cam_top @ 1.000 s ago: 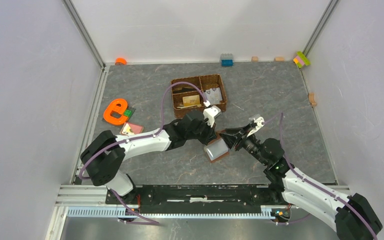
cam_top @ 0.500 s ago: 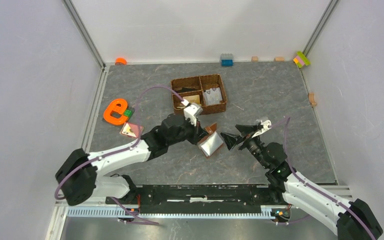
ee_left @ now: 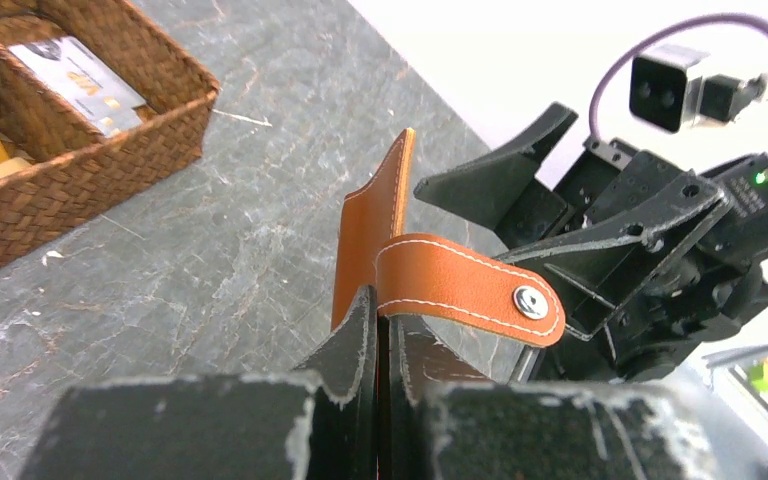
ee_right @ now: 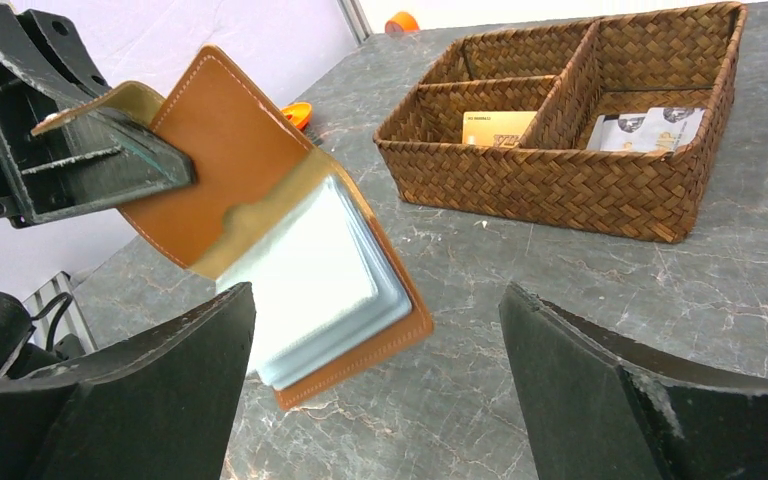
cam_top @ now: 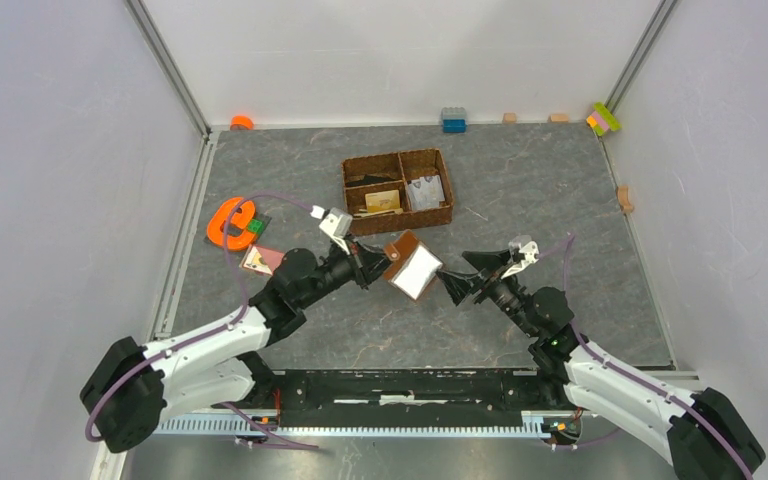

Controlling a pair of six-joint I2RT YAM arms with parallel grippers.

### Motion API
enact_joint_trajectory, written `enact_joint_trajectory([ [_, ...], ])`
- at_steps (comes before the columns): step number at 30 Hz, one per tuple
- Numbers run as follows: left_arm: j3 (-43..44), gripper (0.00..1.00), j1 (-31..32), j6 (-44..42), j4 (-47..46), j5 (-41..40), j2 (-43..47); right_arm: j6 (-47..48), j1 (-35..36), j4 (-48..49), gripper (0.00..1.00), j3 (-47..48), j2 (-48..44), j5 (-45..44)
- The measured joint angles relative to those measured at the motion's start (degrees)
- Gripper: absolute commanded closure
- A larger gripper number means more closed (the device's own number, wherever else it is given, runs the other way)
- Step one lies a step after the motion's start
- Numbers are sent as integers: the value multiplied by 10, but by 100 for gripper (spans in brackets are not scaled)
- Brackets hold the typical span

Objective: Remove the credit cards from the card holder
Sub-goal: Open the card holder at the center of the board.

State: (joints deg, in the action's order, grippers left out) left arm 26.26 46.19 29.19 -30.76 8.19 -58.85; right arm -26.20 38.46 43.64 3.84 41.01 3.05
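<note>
My left gripper [cam_top: 375, 262] is shut on one flap of the brown card holder [cam_top: 410, 265] and holds it open above the floor. In the left wrist view [ee_left: 385, 330] the brown flap [ee_left: 370, 235] stands edge-on between my fingers, with its snap strap [ee_left: 465, 290] beside them. In the right wrist view the holder [ee_right: 250, 160] hangs open and shows its pale grey-blue card pockets [ee_right: 315, 270]. My right gripper [cam_top: 460, 275] is open and empty just right of the holder [ee_right: 375, 390]. A gold-tan card [cam_top: 382, 201] and pale cards [cam_top: 426, 191] lie in the basket.
A brown woven compartment basket [cam_top: 397, 165] stands behind the holder, also in the right wrist view [ee_right: 560, 185]. An orange letter toy [cam_top: 228, 223] and a small pink tile [cam_top: 260, 259] lie at the left. Small blocks line the back wall [cam_top: 453, 119].
My left gripper has pulled back to the left and lifted the card holder higher, turning it open. My right gripper has let go and opened.
</note>
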Motion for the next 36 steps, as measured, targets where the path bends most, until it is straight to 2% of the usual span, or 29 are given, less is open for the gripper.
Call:
enact_joint_trajectory([
  [10, -56, 98, -52, 85, -100, 0, 34, 1, 0, 14, 14, 0, 26, 6],
  [15, -58, 98, -60, 110, -134, 16, 33, 0, 0, 18, 17, 0, 75, 28],
  [21, -61, 98, -62, 131, -165, 45, 33, -5, 0, 32, 18, 0, 83, 49],
  [30, -61, 98, -63, 186, -266, 121, -44, -23, 0, 86, 23, 0, 95, 90],
  [36, -61, 98, -59, 195, -298, 163, -67, -32, 0, 99, 50, 0, 95, 99],
])
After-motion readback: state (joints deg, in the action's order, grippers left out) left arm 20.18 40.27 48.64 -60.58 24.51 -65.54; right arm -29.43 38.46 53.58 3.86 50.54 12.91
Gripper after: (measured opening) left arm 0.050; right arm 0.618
